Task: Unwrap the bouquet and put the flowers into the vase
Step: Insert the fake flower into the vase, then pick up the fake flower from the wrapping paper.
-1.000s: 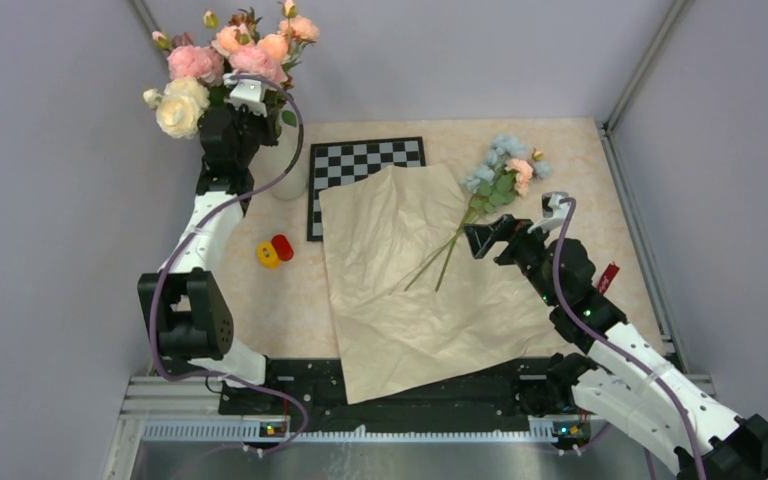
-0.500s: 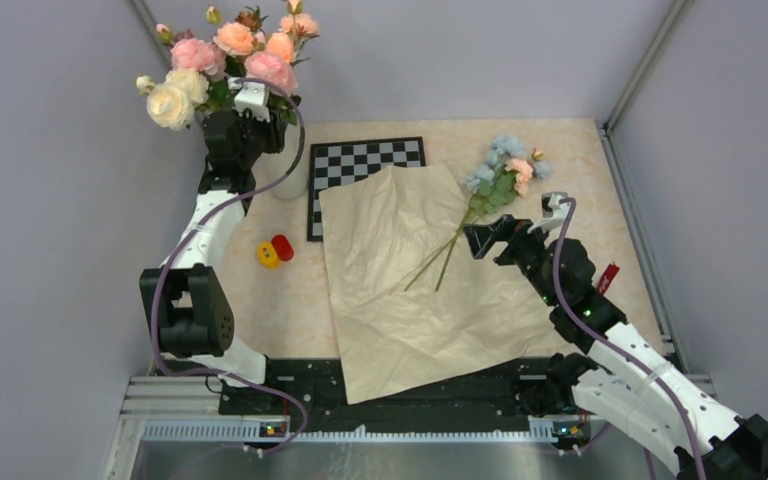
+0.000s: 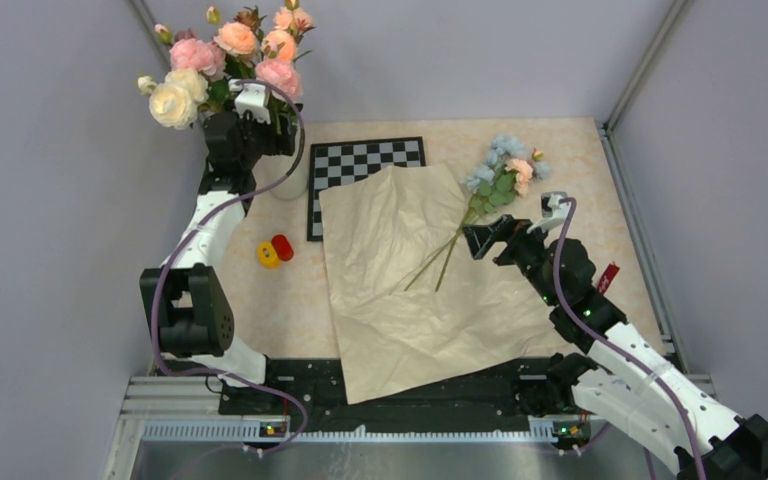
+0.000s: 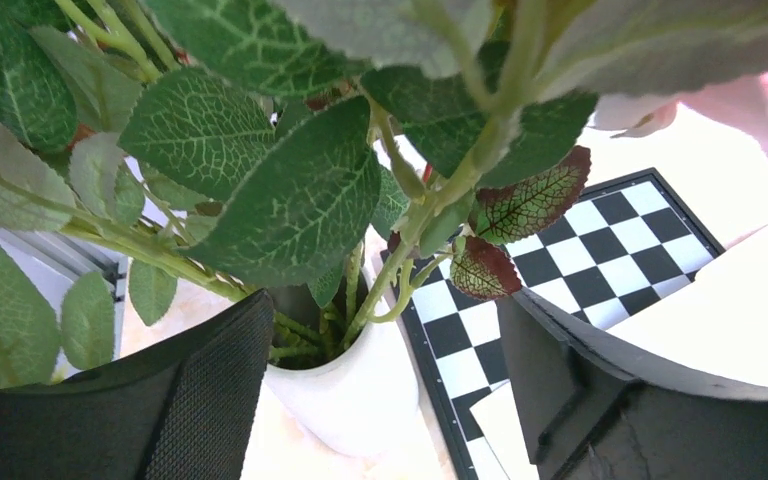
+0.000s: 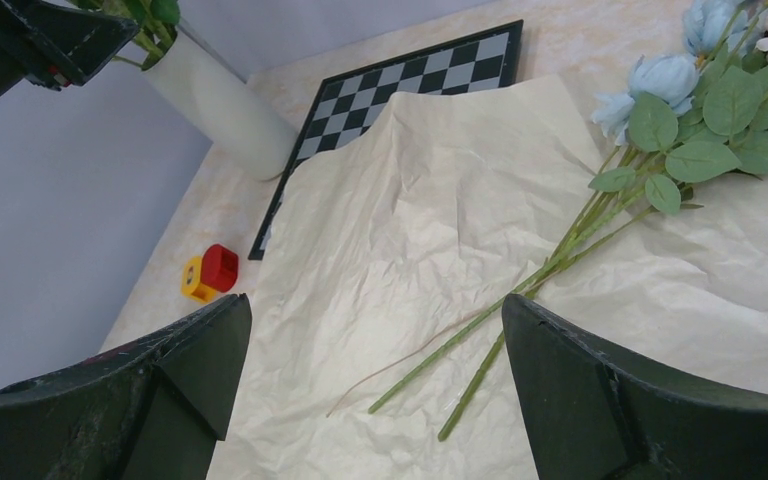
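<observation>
Flowers (image 3: 505,172) lie loose on the opened wrapping paper (image 3: 400,300), their stems just ahead of the right hand (image 5: 375,305), which hovers spread wide and empty. Well apart at the counter's far left, the vase (image 4: 350,400) stands beside the chessboard (image 3: 365,160), holding large roses (image 3: 225,55). The left hand (image 4: 385,300) straddles their stems above the rim, fingers spread, gripping nothing.

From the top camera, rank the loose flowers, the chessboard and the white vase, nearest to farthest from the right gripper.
1. flowers, just beside the right gripper, mid-right
2. chessboard, far centre
3. vase, far left
</observation>
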Tool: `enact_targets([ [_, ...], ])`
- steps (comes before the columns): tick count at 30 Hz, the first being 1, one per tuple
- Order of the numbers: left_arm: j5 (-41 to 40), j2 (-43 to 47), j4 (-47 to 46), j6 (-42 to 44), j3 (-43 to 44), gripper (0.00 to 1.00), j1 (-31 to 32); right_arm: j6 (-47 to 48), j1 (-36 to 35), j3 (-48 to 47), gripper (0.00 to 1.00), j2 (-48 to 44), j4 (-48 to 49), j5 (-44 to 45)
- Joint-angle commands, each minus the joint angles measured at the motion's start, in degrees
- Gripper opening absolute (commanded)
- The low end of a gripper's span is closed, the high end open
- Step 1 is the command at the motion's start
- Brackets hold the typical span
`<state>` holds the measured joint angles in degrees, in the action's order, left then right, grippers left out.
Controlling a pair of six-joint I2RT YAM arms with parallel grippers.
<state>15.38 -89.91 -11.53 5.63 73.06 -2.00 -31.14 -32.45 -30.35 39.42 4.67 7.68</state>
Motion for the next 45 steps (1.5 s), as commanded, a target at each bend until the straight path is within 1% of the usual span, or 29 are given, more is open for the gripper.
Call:
enact_targets([
  [1, -0.26, 1.80, -0.90, -1.01, -1.39, 0.90, -0.26, -0.37, 0.63, 0.22, 0.98, -0.31, 2.10, -0.86],
  [4, -0.35, 2.98, -1.47, -1.78, -2.68, 0.98, -0.28, -0.41, 0.59, 0.20, 0.99, -0.46, 1.96, -1.15],
  [5, -0.47, 3.45, -1.70, -1.87, -3.18, 0.99, -0.28, -0.34, 0.60, 0.20, 0.99, -0.52, 1.86, -1.18],
  [13, -2.96, 8.66, -0.43, -3.31, -6.27, 0.99, -0.28, -0.53, 0.63, 0.68, 0.99, -1.46, 1.25, -1.20],
  [17, -2.90, 11.72, -0.25, -4.70, -8.81, 0.99, -0.28, -0.64, 0.63, 1.07, 0.99, -1.80, 1.08, -1.25],
  [22, -2.09, 15.38, 2.79, -5.45, -9.57, 0.99, -0.27, -0.81, 0.63, 1.08, 0.99, -1.87, 0.88, -1.54],
  [26, 0.26, 18.72, 5.80, -9.57, -9.96, 0.99, -0.16, -1.30, 0.63, 0.80, 0.99, -1.78, 0.02, -0.81],
  [28, 1.02, 20.22, 8.46, -11.86, -9.56, 0.99, -0.10, -1.74, 0.63, -0.28, 0.98, -1.09, -2.13, 0.78],
  [32, 2.96, 23.52, 14.47, -16.81, -10.09, 0.99, -0.08, -1.42, 0.63, -3.53, 0.94, 2.59, -8.99, 3.76],
  [36, 3.39, 26.27, 19.94, -19.49, -11.44, 0.99, -0.03, -2.52, 0.63, -6.17, 0.92, 6.98, -12.88, 5.76],
  [40, 3.91, 28.56, 24.69, -19.16, -13.08, 0.99, -0.10, -5.39, 0.63, -7.61, 0.91, 12.99, -12.42, 4.98],
  [45, 2.56, 30.91, 25.02, -17.36, -16.32, 0.99, -0.05, -9.89, 0.63, -10.45, 0.85, 22.57, -8.17, 1.86],
])
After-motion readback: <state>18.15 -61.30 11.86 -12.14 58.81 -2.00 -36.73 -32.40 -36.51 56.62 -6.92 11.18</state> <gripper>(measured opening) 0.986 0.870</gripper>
